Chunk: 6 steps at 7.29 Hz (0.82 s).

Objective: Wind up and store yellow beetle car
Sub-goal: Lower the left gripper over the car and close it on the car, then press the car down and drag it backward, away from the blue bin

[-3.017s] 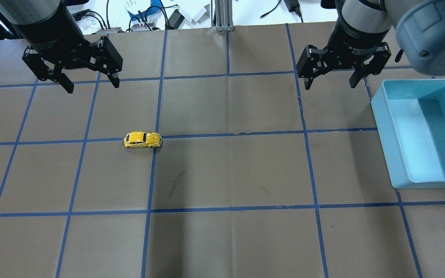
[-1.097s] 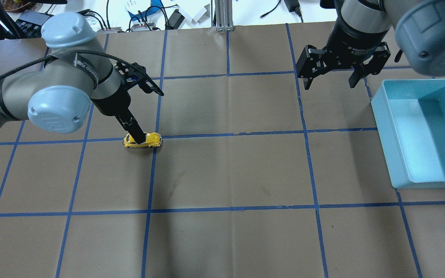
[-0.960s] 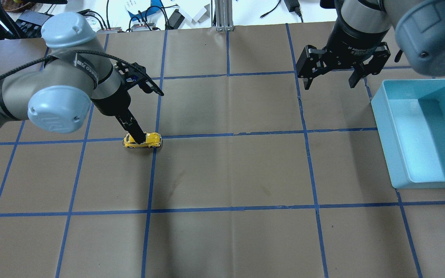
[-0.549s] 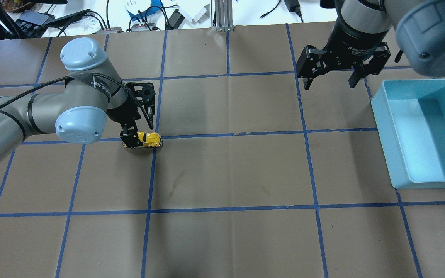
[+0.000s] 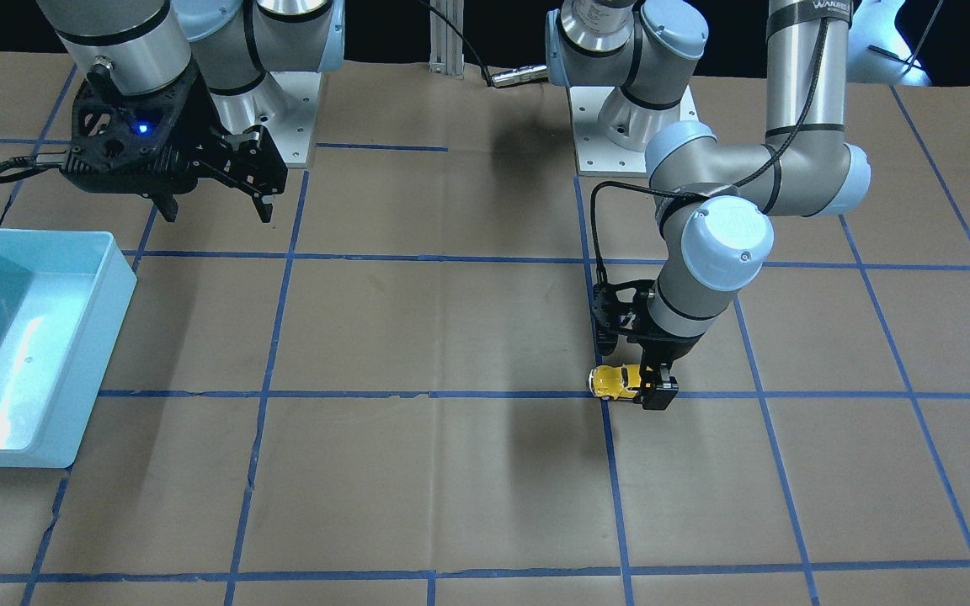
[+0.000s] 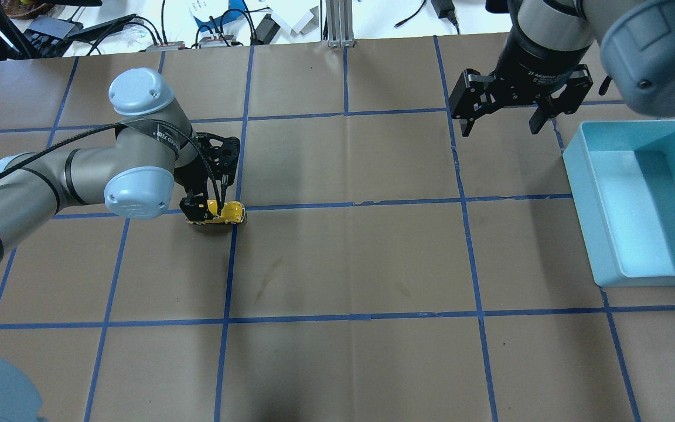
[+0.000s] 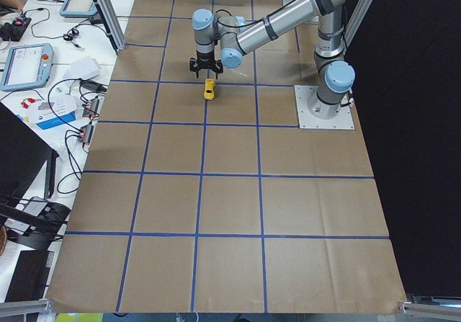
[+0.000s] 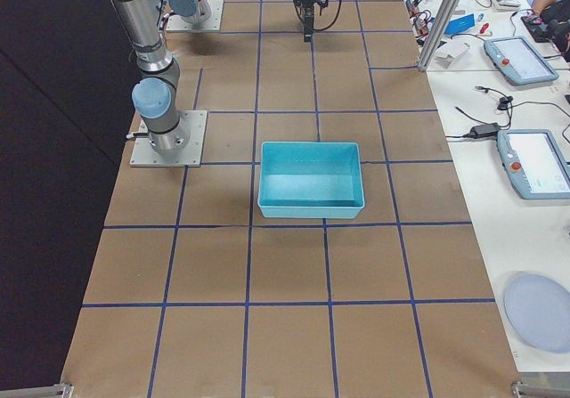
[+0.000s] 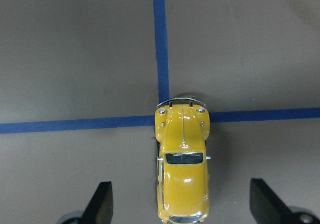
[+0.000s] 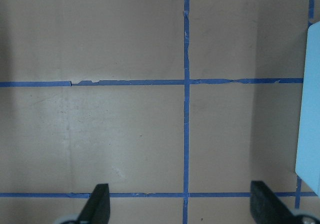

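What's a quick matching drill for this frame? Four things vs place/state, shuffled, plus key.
Things:
1. yellow beetle car
2. left gripper
3. right gripper
4. blue bin

Place/state:
a. open, above bare table beside the bin
b. on the table, at the robot's right
c. on the table, one end at a tape crossing
d. open, straddling the car

Pairs: 1-c, 2-d, 3-a, 4-b

1 yellow beetle car (image 6: 224,211), 1 blue bin (image 6: 579,189), 2 pincers (image 6: 208,203) (image 6: 500,128).
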Tool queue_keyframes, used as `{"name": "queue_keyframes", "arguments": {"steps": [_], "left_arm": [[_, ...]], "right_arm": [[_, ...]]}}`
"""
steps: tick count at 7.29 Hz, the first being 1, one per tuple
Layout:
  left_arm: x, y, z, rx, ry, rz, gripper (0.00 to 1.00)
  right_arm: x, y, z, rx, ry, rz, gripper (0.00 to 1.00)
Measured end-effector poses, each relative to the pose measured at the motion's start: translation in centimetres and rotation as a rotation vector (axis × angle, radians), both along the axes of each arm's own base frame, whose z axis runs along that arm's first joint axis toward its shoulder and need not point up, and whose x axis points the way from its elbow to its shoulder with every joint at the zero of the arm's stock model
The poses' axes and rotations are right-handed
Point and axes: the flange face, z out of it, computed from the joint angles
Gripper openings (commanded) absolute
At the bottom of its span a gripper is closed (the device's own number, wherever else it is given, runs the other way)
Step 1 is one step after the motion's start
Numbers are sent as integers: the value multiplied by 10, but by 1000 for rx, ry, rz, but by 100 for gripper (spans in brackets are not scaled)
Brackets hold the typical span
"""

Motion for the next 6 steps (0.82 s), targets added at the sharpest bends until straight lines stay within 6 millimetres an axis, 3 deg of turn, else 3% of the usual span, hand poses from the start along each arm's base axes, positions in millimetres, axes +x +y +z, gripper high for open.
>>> {"name": "queue_keyframes", "arguments": {"steps": [1, 3, 6], "left_arm": [[2, -1, -6, 11, -1, 3, 88], [7, 1, -13, 26, -2, 18, 71], [10, 4, -21, 42, 1, 32, 63]], "right_arm": [[0, 0, 0, 0, -2, 0, 100], [1, 0, 1, -2, -1, 0, 100], [0, 0, 0, -3, 0, 0, 100]]}}
